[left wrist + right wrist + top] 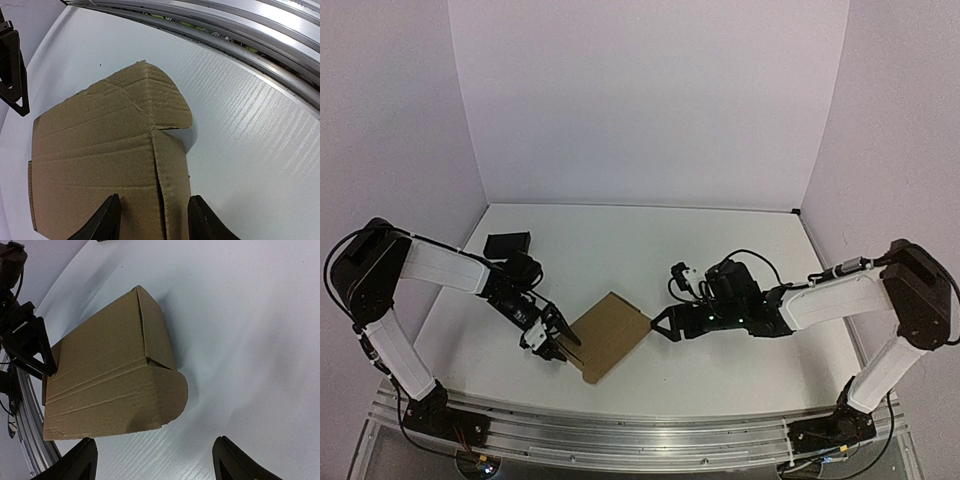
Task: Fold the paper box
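Note:
The paper box (610, 335) is brown cardboard, partly folded, lying askew on the white table (720, 250) between the two arms. My left gripper (555, 345) is at its near-left end. In the left wrist view the fingers (107, 220) stand half apart, one over the box's panel (100, 150) and the other at the edge of a narrow flap, with no clear pinch. My right gripper (660, 325) is open at the box's right corner. In the right wrist view a rounded flap of the box (105, 375) lies just ahead of the wide-spread gripper (155, 460), with nothing between its fingers.
A small black block (508, 243) lies at the back left of the table. The aluminium rail (620, 430) runs along the near edge, close to the box. White walls enclose the table on three sides.

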You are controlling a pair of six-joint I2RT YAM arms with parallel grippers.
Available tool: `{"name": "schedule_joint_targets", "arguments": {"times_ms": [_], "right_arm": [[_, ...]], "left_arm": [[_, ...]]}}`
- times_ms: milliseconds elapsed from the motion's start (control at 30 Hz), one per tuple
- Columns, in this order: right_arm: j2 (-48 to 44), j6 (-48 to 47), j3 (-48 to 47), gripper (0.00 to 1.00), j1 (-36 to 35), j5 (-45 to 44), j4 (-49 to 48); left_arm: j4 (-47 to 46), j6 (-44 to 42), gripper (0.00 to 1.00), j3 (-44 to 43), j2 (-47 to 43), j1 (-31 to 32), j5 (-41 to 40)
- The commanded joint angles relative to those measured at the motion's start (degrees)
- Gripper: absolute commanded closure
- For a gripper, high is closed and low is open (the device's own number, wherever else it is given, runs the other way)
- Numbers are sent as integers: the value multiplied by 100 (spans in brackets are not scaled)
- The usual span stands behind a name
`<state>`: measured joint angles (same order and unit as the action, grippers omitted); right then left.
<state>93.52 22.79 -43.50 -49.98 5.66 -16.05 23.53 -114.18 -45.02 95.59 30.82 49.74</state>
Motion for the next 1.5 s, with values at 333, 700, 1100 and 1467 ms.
{"name": "schedule_joint_targets", "arguments": {"times_ms": [333,700,1100,1467], "right_arm": [[820,548,-944,18,192,734,56],[259,551,-698,13,272,234,479],[589,213,-1109,30,629,913,675],[1669,626,-1812,49,633,1872,691]], "left_arm": [[-256,-2734,51,-81,95,-69,-15],[1000,-2739,26,-523,41,-65,-373],[1531,-1439,17,-613,-541,-6,-564],[-1272,1992,25,374,-1071,1176,-116]]}}
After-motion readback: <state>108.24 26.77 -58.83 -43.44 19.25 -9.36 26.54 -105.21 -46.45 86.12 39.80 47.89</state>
